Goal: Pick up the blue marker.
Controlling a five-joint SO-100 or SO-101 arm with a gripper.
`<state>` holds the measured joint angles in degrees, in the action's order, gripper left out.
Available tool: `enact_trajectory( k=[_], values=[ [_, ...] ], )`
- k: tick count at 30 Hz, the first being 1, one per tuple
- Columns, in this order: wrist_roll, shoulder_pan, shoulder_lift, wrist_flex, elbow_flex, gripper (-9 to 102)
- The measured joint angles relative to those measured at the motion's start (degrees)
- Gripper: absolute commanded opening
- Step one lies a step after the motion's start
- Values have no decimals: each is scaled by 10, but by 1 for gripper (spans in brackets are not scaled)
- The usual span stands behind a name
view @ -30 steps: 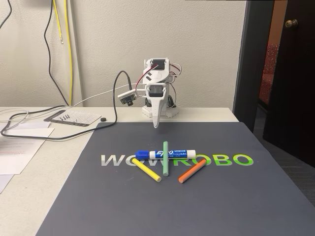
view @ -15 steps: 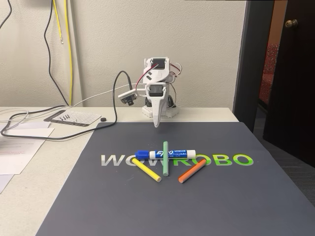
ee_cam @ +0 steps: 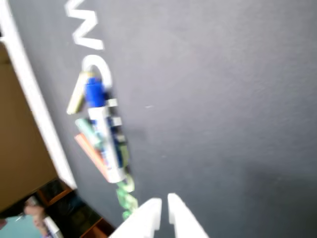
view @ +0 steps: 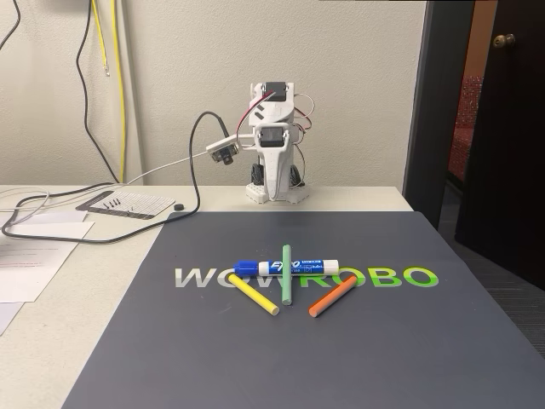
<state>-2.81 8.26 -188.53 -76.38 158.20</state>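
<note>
The blue marker (view: 298, 267) lies flat on the dark mat, a white barrel with a blue label and its dark blue cap pointing left. A thin green stick (view: 286, 281) lies across its middle. In the blurred wrist view the blue marker (ee_cam: 105, 134) is at the left, well ahead of the fingers. My gripper (view: 274, 192) hangs by the arm's base at the back of the table, pointing down, far behind the marker. In the wrist view my gripper (ee_cam: 164, 208) shows two white tips close together with nothing between them.
A yellow stick (view: 253, 295) and an orange stick (view: 332, 296) lie just in front of the marker. The mat (view: 341, 358) carries WOWROBO lettering. Papers (view: 34, 256) and black cables (view: 102, 234) are at the left. A dark door (view: 502, 128) stands at the right.
The gripper has lifted and drawn back toward the arm's base, and the wrist camera has risen with it. The marker and sticks have not moved.
</note>
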Motion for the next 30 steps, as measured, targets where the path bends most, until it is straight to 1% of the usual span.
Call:
enact_trajectory(
  k=[3, 14, 21, 24, 30],
  values=[
    [0, 3, 30, 3, -44, 0],
    [0, 4, 301, -1, -275, 0],
    [1, 4, 458, -41, -456, 0],
    [1, 4, 494, -43, -489, 1],
    [10, -4, 541, -27, -497, 1]
  ],
)
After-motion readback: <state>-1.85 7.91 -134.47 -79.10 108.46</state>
